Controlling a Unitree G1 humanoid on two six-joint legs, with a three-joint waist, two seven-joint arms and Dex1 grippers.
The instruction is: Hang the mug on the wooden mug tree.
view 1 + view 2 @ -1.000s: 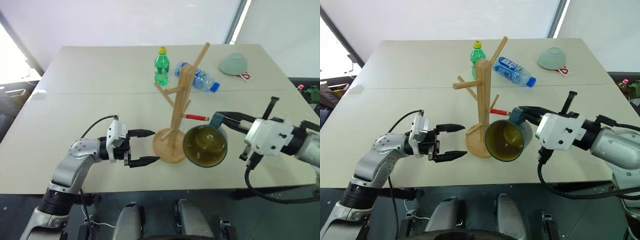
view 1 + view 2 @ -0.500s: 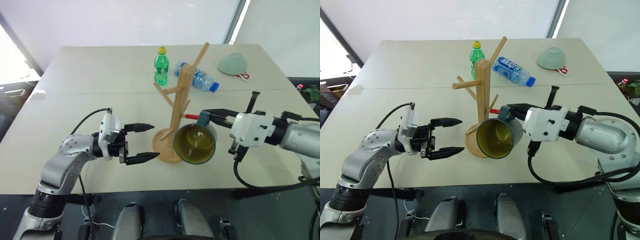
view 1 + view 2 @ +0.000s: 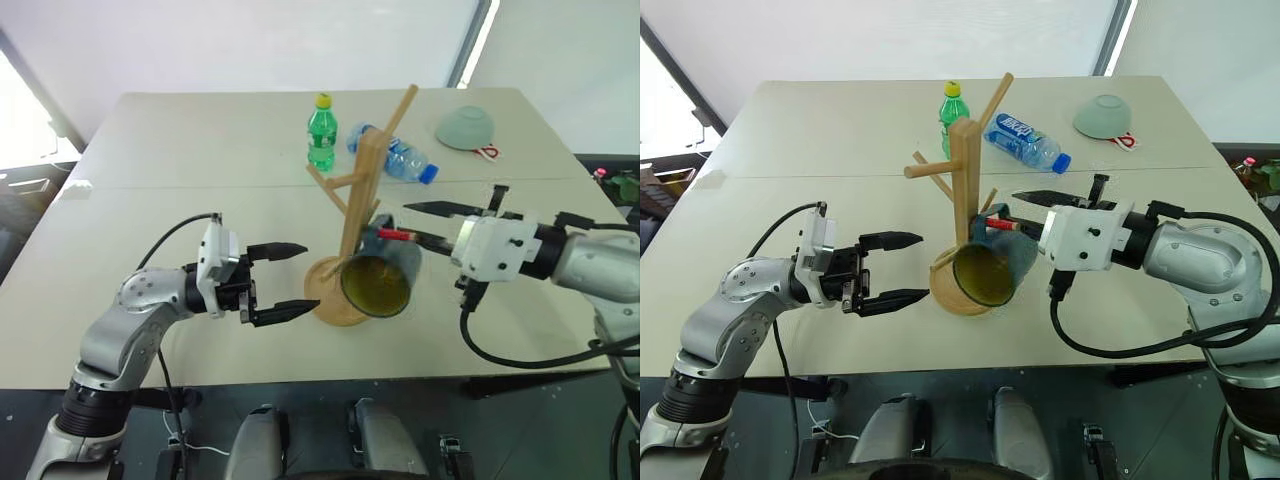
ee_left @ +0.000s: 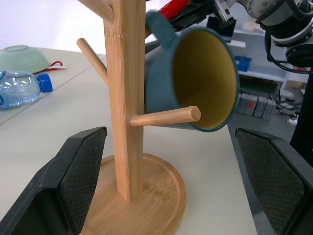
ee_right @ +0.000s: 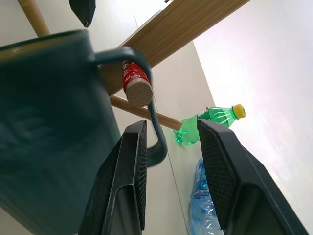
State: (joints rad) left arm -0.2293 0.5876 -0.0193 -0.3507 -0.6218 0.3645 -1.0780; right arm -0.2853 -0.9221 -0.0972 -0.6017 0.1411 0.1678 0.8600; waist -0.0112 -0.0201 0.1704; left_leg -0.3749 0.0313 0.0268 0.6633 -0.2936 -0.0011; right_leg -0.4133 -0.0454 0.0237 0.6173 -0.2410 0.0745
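The blue-grey mug (image 3: 378, 284) with a yellow-green inside hangs tilted against the wooden mug tree (image 3: 356, 215), its mouth turned toward me. Its handle (image 5: 155, 128) is looped over the red-tipped peg (image 5: 135, 84). My right gripper (image 3: 402, 222) is open, one finger on each side of the handle, with a gap showing beside it. My left gripper (image 3: 290, 281) stands open to the left of the tree's round base (image 3: 325, 301), pointing at it and holding nothing. The left wrist view shows the post (image 4: 125, 98) and the mug (image 4: 195, 73) close up.
A green bottle (image 3: 322, 132) stands behind the tree. A clear water bottle (image 3: 400, 156) lies next to it. A pale green bowl (image 3: 467, 127) sits upside down at the far right. The table's front edge (image 3: 300, 380) runs just below both arms.
My right gripper carried the mug left to the tree, the handle went over the red-tipped peg, and the fingers opened. The left gripper hardly moved.
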